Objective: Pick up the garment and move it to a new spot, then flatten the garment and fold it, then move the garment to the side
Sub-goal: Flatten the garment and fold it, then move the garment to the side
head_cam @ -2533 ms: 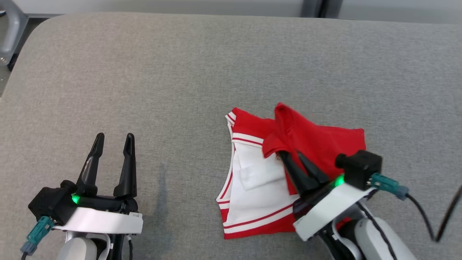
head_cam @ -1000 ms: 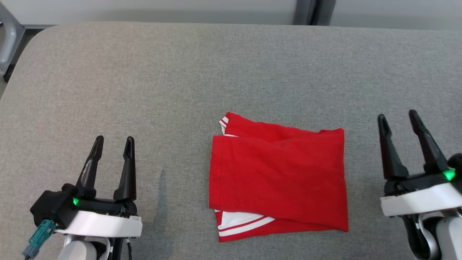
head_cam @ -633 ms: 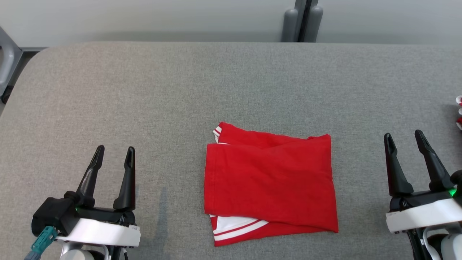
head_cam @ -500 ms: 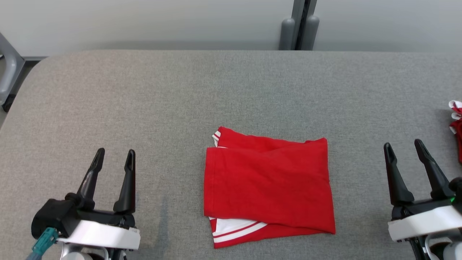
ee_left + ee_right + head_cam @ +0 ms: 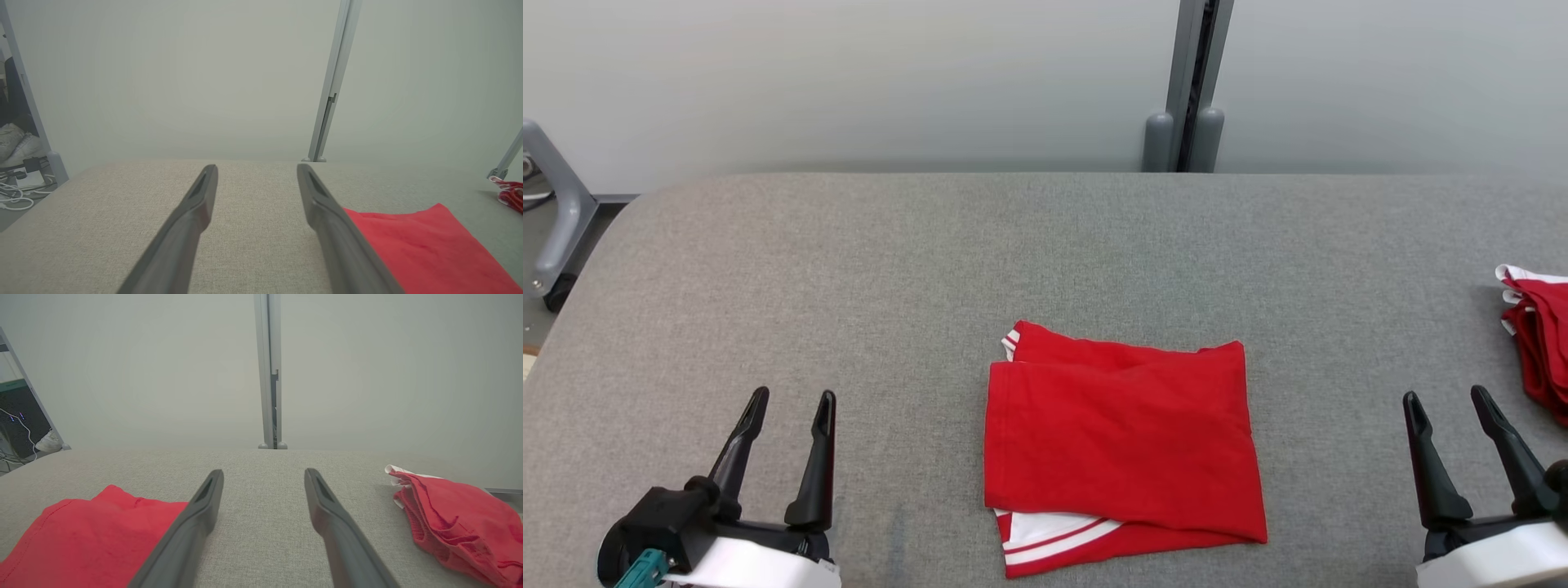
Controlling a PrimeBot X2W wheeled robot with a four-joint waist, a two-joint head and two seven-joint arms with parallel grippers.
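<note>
Left gripper (image 5: pixel 793 394): jaws spread, holding nothing, poised over the grey fabric-covered table (image 5: pixel 931 269) at its near left. Right gripper (image 5: pixel 1445 394): likewise spread and empty, at the near right. Both sets of fingers point away from the robot.

The folded red garment with white stripe trim (image 5: pixel 1123 441) lies flat on the table between the two grippers, inboard of each and touching neither. The gaps on either side look about equal, so neither arm is clearly nearer. The left wrist view places it to the right of that arm's fingers; the right wrist view places it to the left.

Condition: a near-square packet, slightly wider across than deep. The top layer is smooth. A lower layer protrudes at the far left corner, and white trim shows along the near left edge.

Folding appears complete; the shift to the side remains. A second heap of red cloth (image 5: pixel 1539 343) occupies the far right, which probably marks the destination.
</note>
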